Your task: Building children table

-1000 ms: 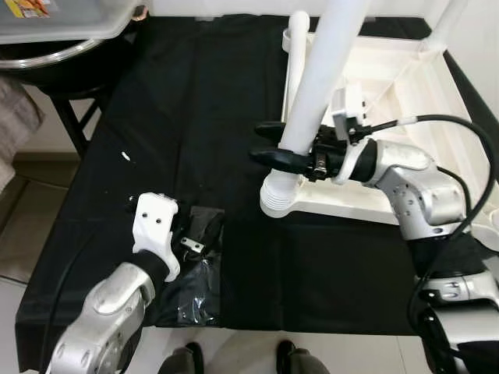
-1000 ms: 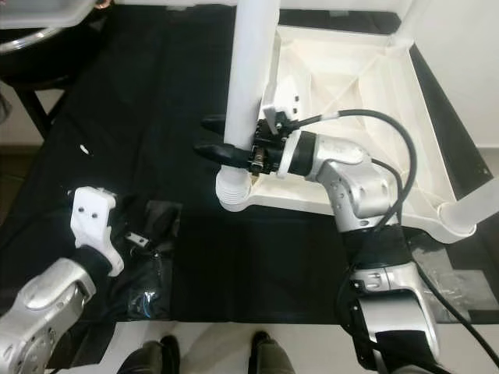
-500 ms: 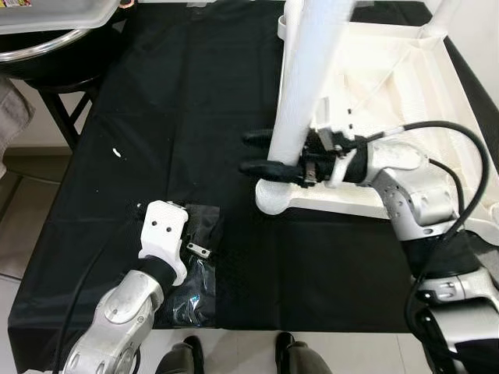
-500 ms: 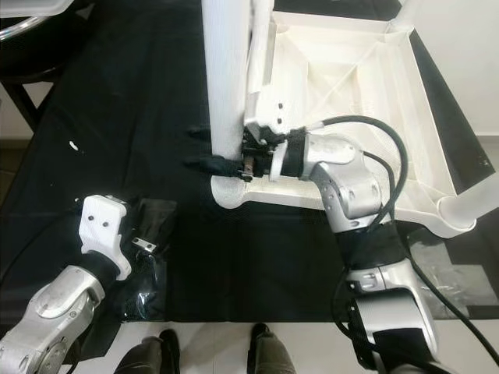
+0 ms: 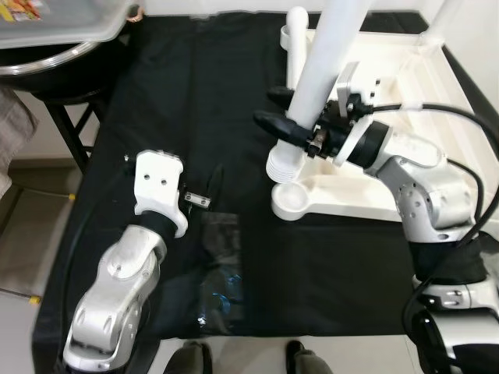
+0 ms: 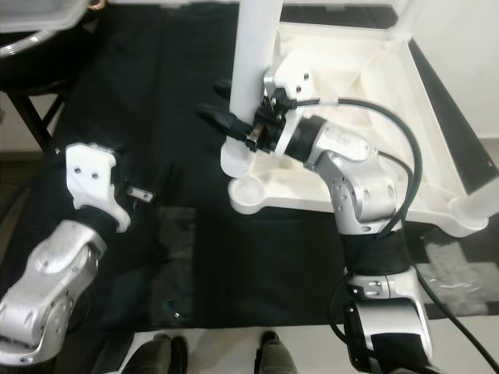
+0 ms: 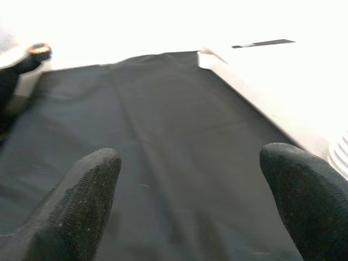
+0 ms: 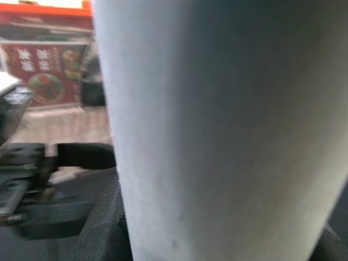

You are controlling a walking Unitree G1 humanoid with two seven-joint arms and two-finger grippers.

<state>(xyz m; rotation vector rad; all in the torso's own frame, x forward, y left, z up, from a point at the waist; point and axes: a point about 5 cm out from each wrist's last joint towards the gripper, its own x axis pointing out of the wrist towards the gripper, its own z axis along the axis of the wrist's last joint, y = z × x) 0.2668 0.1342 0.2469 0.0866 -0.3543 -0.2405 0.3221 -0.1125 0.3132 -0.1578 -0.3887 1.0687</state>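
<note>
Right end effector (image 5: 282, 117) pinching table leg (image 5: 323, 74) | leg lifted off socket (image 5: 290, 199)

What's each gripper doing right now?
Left gripper: open, empty, over the black cloth.
Right gripper: shut on the white leg.

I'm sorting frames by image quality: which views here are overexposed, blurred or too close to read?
Left wrist view: top and right side blown out to white, black fingertips soft, black cloth readable. Right wrist view: white table leg very close, background poster blurred. Eye views: readable, the right one hazy and soft, with slight glare on the plastic bag.
</note>
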